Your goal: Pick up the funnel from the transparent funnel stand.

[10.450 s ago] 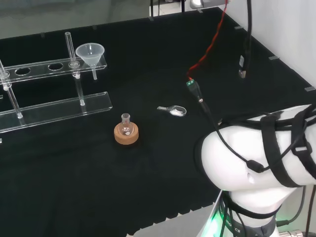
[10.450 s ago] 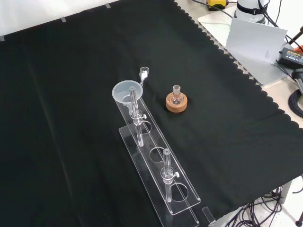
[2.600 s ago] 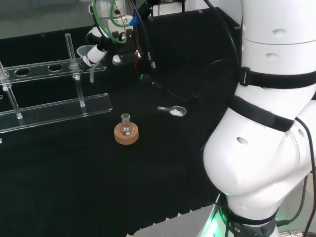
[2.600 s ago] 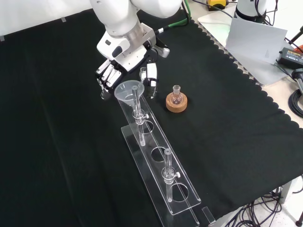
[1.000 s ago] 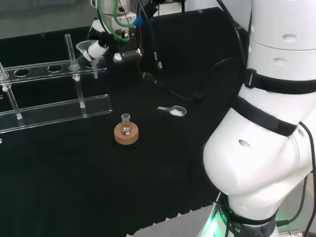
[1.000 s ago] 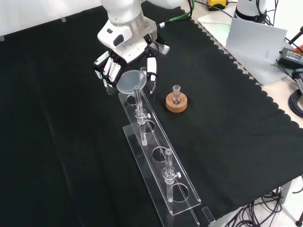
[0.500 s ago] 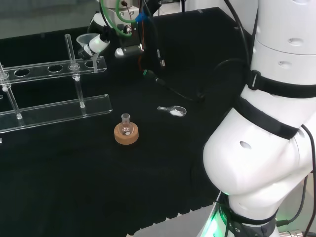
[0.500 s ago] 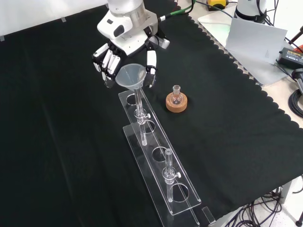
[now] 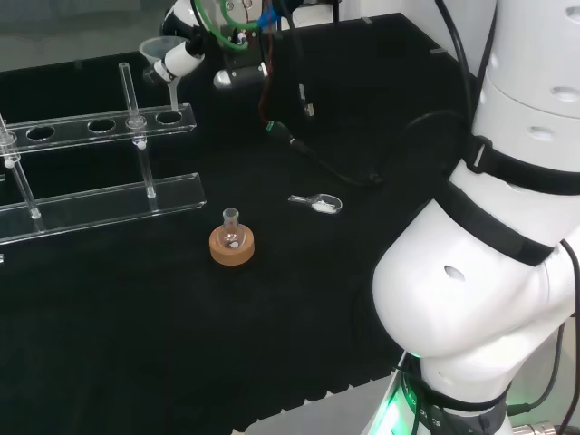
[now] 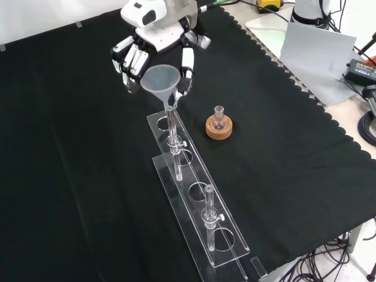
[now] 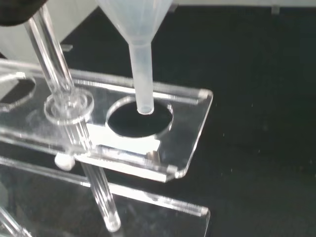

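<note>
Lifting is the step in hand: my black and white hand [image 10: 154, 44] has its fingers [image 10: 131, 59] and thumb curled round the cone of the clear plastic funnel [image 10: 160, 78], and I am carrying it up out of the transparent acrylic funnel stand [image 10: 194, 194] that rests on the black-clothed tabletop [image 10: 294, 147]. In the wrist view the funnel's stem tip [image 11: 144, 106] hangs over the round end hole [image 11: 139, 118] of the stand's top plate; I judge it just clear of the hole or nearly so, though I cannot tell for certain whether it is fully out. An upright clear rod [image 11: 54, 64] of the stand rises just beside the stem. The next move, as I judge it, calls for a straight rise until the stem is well above the plate, without tilting the stem against the hole's edge or that rod, before any sideways travel. Compared with half a second ago, the funnel sits higher in both the head view [image 9: 166, 56] and the front view, and my hand has risen with it; ten seconds back the funnel sat seated in the end hole with no hand near. The small round flask on its cork ring [image 10: 219, 126] and the little scoop [image 9: 317, 203] lie where they were.
</note>
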Motion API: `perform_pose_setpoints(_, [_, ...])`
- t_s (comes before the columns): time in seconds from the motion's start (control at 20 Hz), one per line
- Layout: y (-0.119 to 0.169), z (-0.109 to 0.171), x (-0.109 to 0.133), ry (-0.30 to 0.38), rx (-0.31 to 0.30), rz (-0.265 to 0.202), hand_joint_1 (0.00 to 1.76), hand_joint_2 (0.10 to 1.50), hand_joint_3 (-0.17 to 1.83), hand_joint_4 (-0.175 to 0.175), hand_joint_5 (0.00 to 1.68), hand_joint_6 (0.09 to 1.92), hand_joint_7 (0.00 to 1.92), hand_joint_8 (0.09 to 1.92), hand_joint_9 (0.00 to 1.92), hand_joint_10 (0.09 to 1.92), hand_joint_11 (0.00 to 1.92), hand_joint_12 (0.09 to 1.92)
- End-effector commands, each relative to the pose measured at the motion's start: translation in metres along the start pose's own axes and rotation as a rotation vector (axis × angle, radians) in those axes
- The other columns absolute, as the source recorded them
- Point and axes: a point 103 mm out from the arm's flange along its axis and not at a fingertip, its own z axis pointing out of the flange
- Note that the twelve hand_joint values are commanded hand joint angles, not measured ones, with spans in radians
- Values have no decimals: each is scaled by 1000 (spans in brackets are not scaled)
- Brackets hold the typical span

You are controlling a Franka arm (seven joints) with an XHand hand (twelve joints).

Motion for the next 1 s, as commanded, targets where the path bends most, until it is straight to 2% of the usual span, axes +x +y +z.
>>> perform_pose_setpoints(0.05, [-7, -16, -7, -8, -32, -3, 734, 791, 33, -37, 666, 169, 893, 527, 609, 538, 0, 1399])
perform_pose_setpoints(0.6, [-40, -34, -26, -10, -74, 24, 738, 792, 35, -39, 656, 174, 884, 525, 608, 533, 0, 1406])
perform_pose_setpoints(1.0, [-74, -34, -39, -45, -73, 93, 739, 793, 37, -39, 654, 179, 883, 525, 608, 531, 0, 1409])
